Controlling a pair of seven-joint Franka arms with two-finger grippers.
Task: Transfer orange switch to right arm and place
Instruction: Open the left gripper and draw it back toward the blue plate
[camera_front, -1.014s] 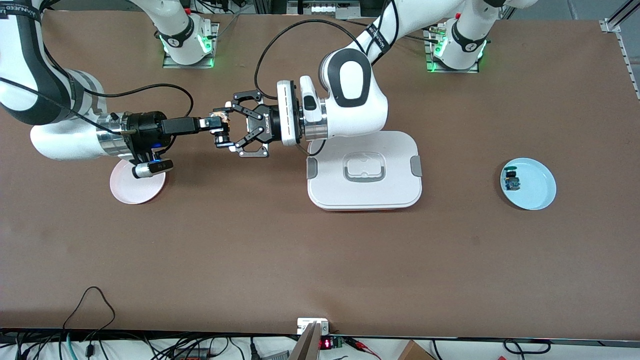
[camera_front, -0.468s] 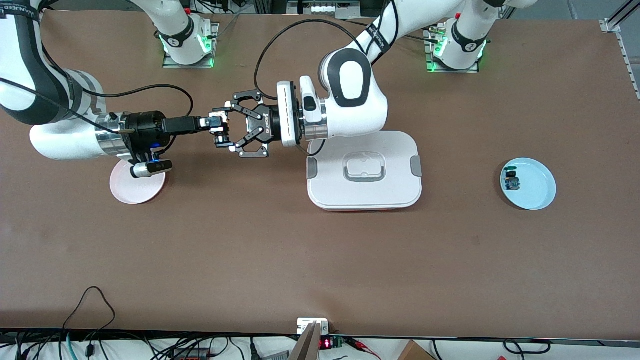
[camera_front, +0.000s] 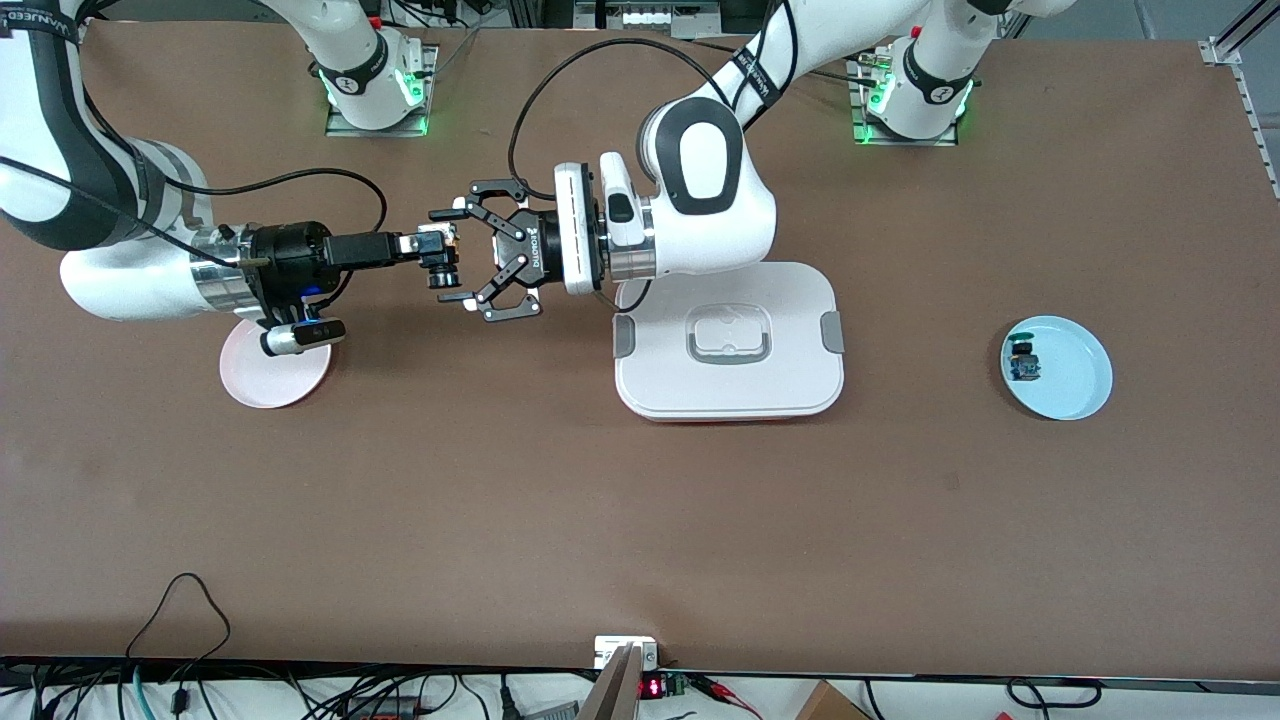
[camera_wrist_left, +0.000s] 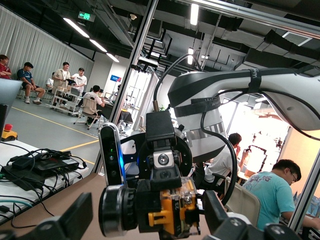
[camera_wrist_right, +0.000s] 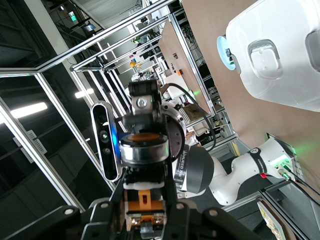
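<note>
The orange switch (camera_front: 441, 262) is held in the air between the two arms, over bare table between the pink plate and the white container. My right gripper (camera_front: 437, 250), slim and black, is shut on it. In the right wrist view the switch (camera_wrist_right: 145, 197) sits clamped between that gripper's (camera_wrist_right: 145, 205) two dark fingers. My left gripper (camera_front: 446, 256), with black linkage fingers, is open around the switch, with its fingertips apart from it. In the left wrist view the switch (camera_wrist_left: 172, 212) shows its orange body and black ring between the spread left fingers (camera_wrist_left: 75, 220).
A white lidded container (camera_front: 800, 385) lies mid-table under the left arm's wrist. A pink plate (camera_front: 262, 385) lies under the right arm's wrist. A light blue plate (camera_front: 1075, 375) toward the left arm's end holds a green-capped button part (camera_front: 1022, 362).
My left gripper's fingers have spread apart and let go of the switch. My right gripper stays shut on it. Both arms have hardly moved.
</note>
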